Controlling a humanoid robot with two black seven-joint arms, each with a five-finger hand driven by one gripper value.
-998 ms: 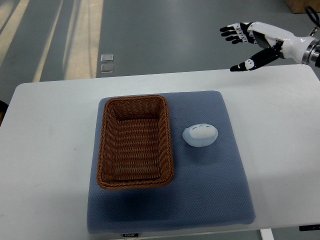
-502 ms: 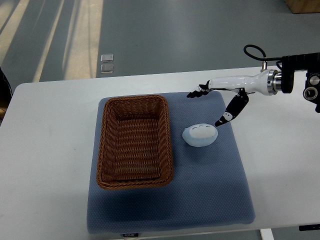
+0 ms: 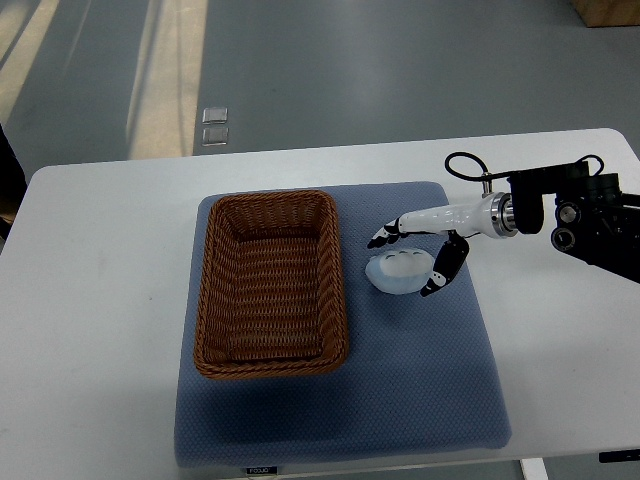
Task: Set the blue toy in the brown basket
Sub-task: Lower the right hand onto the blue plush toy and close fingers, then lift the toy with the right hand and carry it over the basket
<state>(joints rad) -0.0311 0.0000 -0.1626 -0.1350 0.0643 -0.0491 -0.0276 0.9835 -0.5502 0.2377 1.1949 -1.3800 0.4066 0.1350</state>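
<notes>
- Right hand [image 3: 415, 250]: enters from the picture's right edge on a white forearm, with a dark wrist unit and a looped black cable behind it; it sits over the blue toy, fingers [image 3: 385, 235] spread past the toy's far side and thumb [image 3: 440, 272] angled down at its right side (the digits bracket the toy, but whether they touch it cannot be told; nothing is grasped)
- Blue toy [image 3: 400, 272]: a pale blue, rounded, egg-like form lying on the mat, just beside the basket's right wall and outside it
- Brown basket [image 3: 270, 205]: rectangular wicker basket on the left half of the mat, long axis running away from the robot; its interior holds nothing
- Mat [image 3: 400, 390]: grey-blue textured pad carrying both basket and toy, with a small label at its near edge
- Table [image 3: 100, 300]: white top with rounded corners, under the mat
- Floor beyond the table: grey, with two small square plates [image 3: 214, 125] set in it
</notes>
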